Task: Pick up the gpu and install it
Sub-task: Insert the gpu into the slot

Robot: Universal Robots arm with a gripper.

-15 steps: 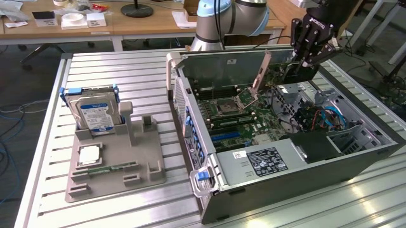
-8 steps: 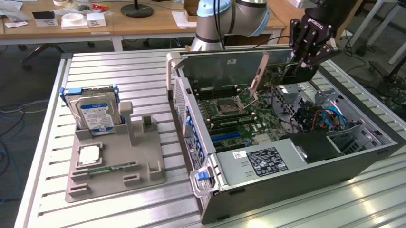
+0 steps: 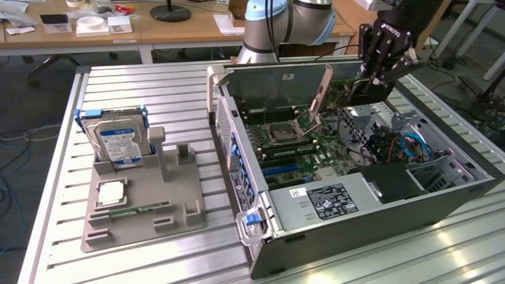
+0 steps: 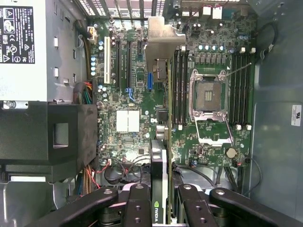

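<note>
gpu (image 4: 162, 161) (thin flat dark circuit card, black cooler on one face, silver metal end bracket) is off the counter and in the air, inside the open top of the grey metal tower case (image 3: 379, 219) that lies on its side near the counter's far edge. In the wrist view the card is edge-on to the green motherboard (image 4: 137, 94), bracket end toward the case's rear wall and long edge parallel to the expansion slots. My read: it's held that way so the connector edge can meet a slot squarely, but it isn't seated; there's a gap to the board. Black gripper (image 4: 163, 196) has its fingers (image 4: 137, 203) pinching the gpu across both faces near the end away from the bracket, which leaves the bracket free. In the exterior view the gripper (image 3: 377, 80) points down into the case with the gpu (image 3: 351, 89) below it, and the pale blue-grey robot arm (image 3: 276, 23) reaches in from beyond the far edge. Empty silver CPU socket (image 4: 210, 97) sits just beside the card's line. Silver hard drive with blue-white label (image 3: 118, 139) stands in the grey plastic fixture (image 3: 142, 201), well apart on the slatted aluminium counter (image 3: 142, 89).
</note>
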